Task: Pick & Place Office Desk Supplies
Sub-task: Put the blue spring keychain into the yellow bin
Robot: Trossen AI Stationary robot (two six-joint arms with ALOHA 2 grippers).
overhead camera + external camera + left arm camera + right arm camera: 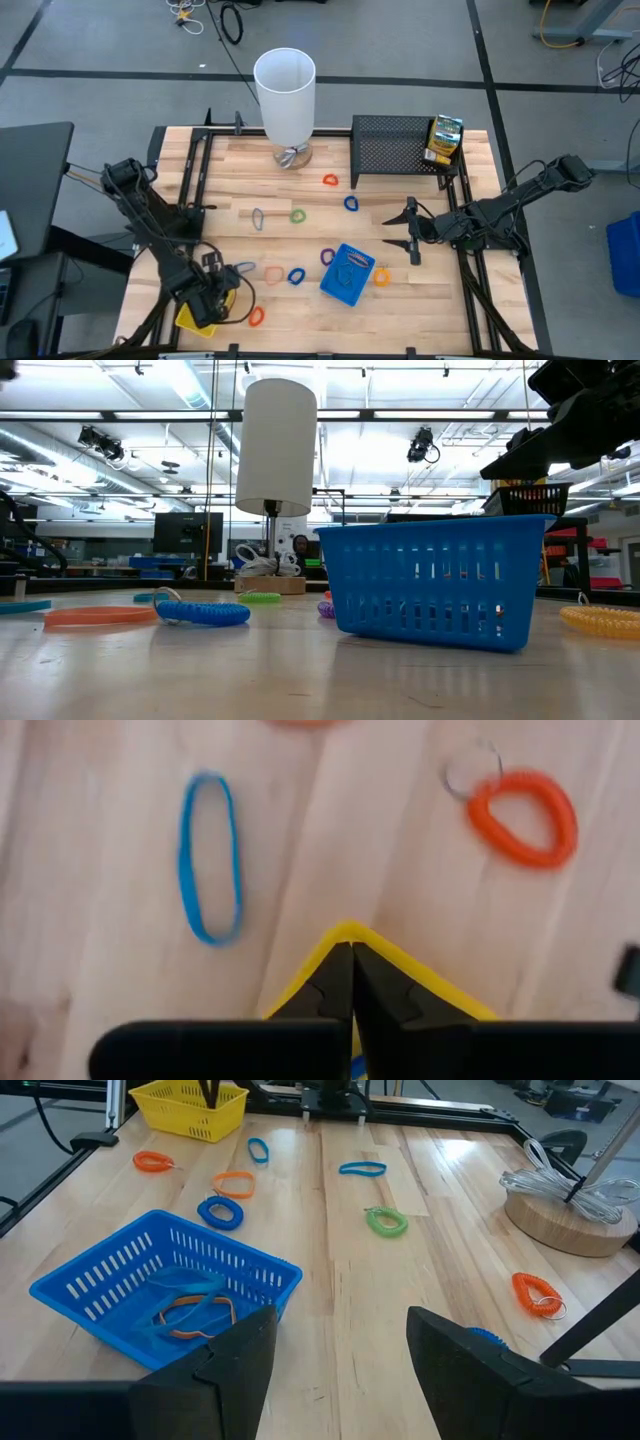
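The pale planked wooden table (330,1295) looks smooth with a soft sheen. On it, the slotted blue plastic tray (160,1285) looks glossy, the coiled orange plastic loop (522,818) ridged.

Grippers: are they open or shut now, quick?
Left gripper: shut over the yellow tray, nothing seen held.
Right gripper: open, empty.

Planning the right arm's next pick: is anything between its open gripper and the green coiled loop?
Nothing visible: bare wooden tabletop lies between the right gripper and the green coiled loop. The blue slotted plastic basket sits off to one side.
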